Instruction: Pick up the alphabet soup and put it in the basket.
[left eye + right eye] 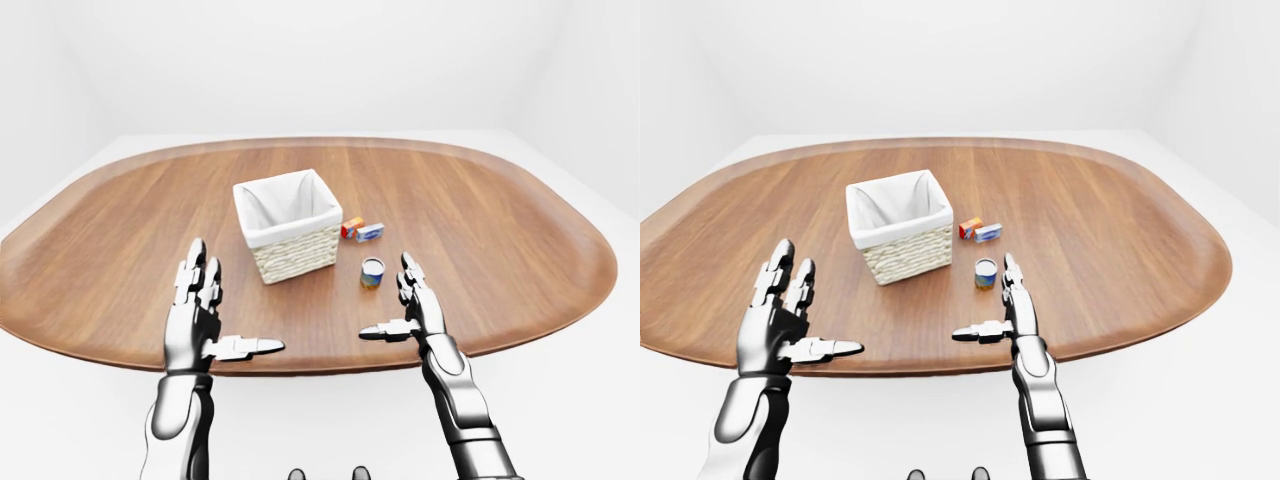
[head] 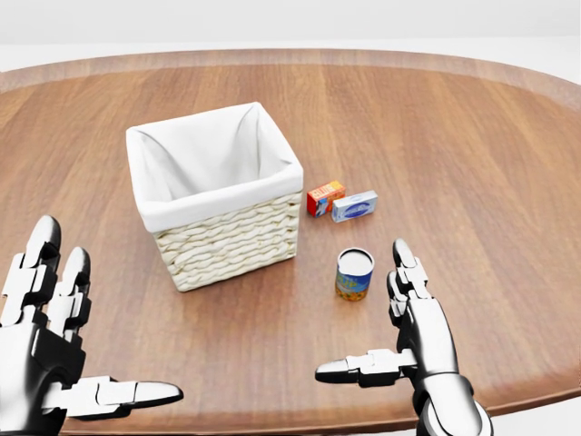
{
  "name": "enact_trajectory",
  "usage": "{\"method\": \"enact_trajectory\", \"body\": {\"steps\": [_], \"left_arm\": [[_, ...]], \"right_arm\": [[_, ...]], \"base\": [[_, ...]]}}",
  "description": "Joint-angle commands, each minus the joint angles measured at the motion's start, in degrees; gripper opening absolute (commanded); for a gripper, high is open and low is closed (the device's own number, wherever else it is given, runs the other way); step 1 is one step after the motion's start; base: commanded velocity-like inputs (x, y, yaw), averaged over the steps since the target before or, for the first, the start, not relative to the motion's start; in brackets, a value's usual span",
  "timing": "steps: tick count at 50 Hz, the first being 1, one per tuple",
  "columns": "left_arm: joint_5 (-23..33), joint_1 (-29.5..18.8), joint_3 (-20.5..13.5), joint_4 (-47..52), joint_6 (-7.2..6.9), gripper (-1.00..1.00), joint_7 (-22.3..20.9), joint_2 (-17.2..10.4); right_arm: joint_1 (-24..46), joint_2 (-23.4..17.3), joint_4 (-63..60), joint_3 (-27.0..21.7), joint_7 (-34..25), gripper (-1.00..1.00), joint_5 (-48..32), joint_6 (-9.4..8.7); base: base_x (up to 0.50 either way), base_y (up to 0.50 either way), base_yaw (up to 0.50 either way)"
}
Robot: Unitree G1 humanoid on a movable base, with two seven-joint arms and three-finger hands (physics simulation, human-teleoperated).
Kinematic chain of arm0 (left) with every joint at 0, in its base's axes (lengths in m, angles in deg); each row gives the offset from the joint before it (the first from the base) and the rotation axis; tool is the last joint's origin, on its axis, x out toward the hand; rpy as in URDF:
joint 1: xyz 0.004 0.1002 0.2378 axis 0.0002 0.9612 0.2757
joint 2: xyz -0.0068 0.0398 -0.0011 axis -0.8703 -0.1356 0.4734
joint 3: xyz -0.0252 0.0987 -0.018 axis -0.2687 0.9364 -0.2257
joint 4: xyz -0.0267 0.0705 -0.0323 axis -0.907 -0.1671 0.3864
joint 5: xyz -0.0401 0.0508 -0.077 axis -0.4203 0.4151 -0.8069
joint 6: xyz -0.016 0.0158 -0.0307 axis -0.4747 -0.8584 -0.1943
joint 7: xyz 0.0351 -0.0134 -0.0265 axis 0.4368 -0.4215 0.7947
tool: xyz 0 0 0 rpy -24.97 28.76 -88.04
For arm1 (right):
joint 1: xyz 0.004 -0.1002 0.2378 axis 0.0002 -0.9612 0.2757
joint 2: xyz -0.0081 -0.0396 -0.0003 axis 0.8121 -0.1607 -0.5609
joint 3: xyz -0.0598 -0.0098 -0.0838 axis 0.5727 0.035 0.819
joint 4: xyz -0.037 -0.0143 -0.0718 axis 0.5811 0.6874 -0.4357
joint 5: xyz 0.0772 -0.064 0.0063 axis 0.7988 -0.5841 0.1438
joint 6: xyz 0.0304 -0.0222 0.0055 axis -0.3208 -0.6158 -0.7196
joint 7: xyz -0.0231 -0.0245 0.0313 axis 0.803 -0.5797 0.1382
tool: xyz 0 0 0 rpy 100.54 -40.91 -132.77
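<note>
The alphabet soup can point(image 2: 354, 274) stands upright on the wooden table point(image 2: 472, 136), just right of the basket. The basket point(image 2: 214, 192) is woven wicker with a white cloth lining, and it is empty. My right hand point(image 2: 386, 313) is open, its fingers pointing up and thumb out to the left, just right of and below the can, not touching it. My left hand point(image 2: 77, 327) is open and empty at the lower left of the head view, well left of the basket.
A small orange box point(image 2: 325, 198) and a small blue-white box point(image 2: 354, 206) lie side by side above the can, right of the basket. The table's near edge point(image 1: 320, 368) runs just below my hands.
</note>
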Motion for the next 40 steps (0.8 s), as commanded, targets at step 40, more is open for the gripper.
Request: {"method": "enact_trajectory", "body": {"steps": [40], "left_arm": [[0.57,5.28,1.24,6.63,0.00,1.00,-1.56,1.08]], "right_arm": [[-4.27,0.20,-8.19,0.23,-0.70,1.00,-0.54,0.00]], "base": [[0.38,-0.01,0.00]]}}
